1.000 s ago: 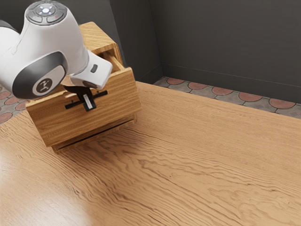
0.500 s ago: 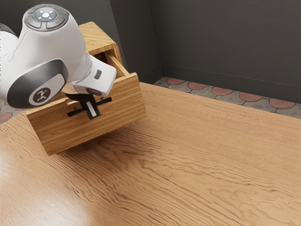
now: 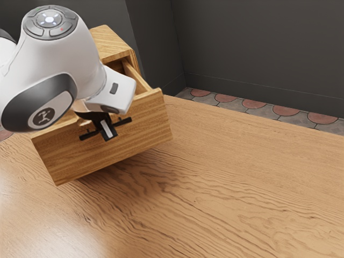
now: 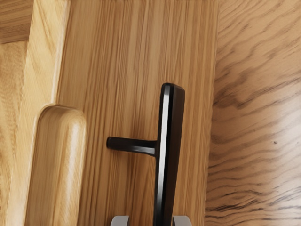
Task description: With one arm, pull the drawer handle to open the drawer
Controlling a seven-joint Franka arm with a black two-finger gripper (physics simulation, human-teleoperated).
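Pincer (image 3: 106,129) clamped across drawer handle (image 3: 123,122) | bar's long axis lies along the front of the drawer (image 3: 123,145) | drawer part-open from cabinet (image 3: 110,43), far on the exterior view's left of the worktop (image 3: 226,188) | I judge the pull should run square to the bar, nearward.

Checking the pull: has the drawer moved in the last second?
Yes. The drawer slid farther out of the cabinet, mainly toward the exterior view's front, the gripper clamping its handle.
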